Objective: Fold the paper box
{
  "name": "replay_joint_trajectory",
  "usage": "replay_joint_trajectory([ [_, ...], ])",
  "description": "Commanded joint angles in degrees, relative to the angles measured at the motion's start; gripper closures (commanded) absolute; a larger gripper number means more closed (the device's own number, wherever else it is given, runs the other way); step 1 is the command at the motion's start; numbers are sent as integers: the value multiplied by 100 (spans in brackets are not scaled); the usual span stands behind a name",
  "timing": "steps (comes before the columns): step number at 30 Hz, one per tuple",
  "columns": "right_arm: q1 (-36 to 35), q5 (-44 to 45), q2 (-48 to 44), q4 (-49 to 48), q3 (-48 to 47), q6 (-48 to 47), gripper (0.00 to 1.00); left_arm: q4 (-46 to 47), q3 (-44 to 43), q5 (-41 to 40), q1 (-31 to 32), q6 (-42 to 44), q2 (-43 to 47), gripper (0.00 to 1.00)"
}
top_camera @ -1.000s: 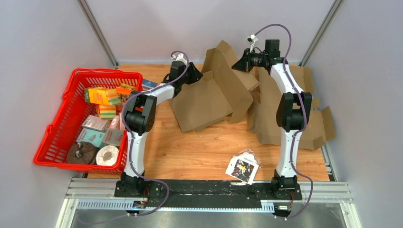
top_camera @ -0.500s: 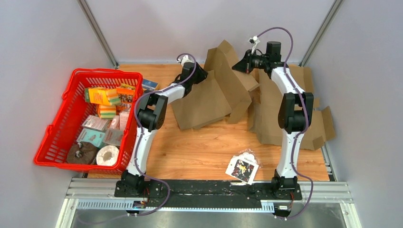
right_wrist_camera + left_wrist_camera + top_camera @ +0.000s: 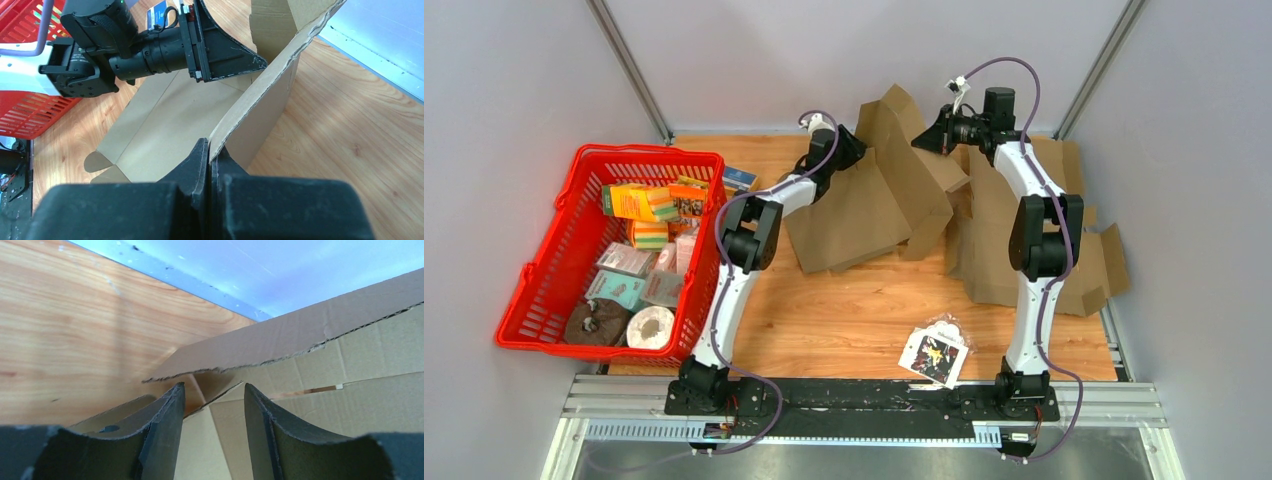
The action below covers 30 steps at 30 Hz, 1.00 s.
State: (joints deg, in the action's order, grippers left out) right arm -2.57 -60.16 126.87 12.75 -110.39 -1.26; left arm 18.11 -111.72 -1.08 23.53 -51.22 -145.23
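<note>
Right jaws clamp upright flap edge of paper box (image 3: 265, 110); left jaws spread, box fold just ahead, contact unclear.

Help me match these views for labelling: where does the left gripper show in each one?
Top external: left gripper at far centre, at the cardboard box.
Left wrist: left gripper along the bottom edge, its own two fingers apart, the box ahead.
Right wrist: left gripper at upper centre, tip close to the box's raised panel.
Shared landmark: the cardboard box.
</note>
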Motion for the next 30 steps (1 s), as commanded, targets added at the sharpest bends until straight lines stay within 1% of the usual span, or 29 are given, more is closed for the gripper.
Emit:
replay_joint_trajectory([
  [1,-77,171,101,333,272,-446,100,457,-455,477,2,-256,-365,44],
  [4,-86,110,84,316,255,-419,100,369,-622,521,-6,-309,-462,44],
  [6,-86,101,84,289,246,-376,100,474,-658,635,-15,-344,-497,44],
  [7,-112,110,84,237,246,-358,100,518,-658,757,-6,-362,-498,48],
  [8,-78,110,101,228,228,-332,100,614,-641,837,-6,-362,-480,50],
  [12,-77,119,163,289,166,-296,100,1027,-133,1092,-15,-222,-191,54],
  [14,-95,162,137,280,202,-287,100,1159,9,1294,-15,-178,-32,52],
  [15,-103,171,128,289,228,-287,100,1264,114,1382,-15,-230,-6,50],
  [16,-104,180,110,289,272,-296,100,1361,159,1557,-15,-309,-5,46],
  [19,-112,189,14,272,351,-314,100,1704,195,1908,-41,-713,-145,45],
  [23,-112,233,-57,307,395,-331,100,1994,423,2059,-50,-969,-94,45],
  [26,-121,277,-83,333,421,-331,100,1916,695,2103,-41,-968,56,45],
  [28,-121,321,-118,333,465,-349,100,1732,731,2086,-41,-1065,21,47],
  [29,-130,347,-136,324,492,-349,100,1331,696,2051,-50,-1100,-14,48],
  [30,-130,356,-145,324,527,-349,100,1118,591,2016,-59,-1179,-40,49],
])
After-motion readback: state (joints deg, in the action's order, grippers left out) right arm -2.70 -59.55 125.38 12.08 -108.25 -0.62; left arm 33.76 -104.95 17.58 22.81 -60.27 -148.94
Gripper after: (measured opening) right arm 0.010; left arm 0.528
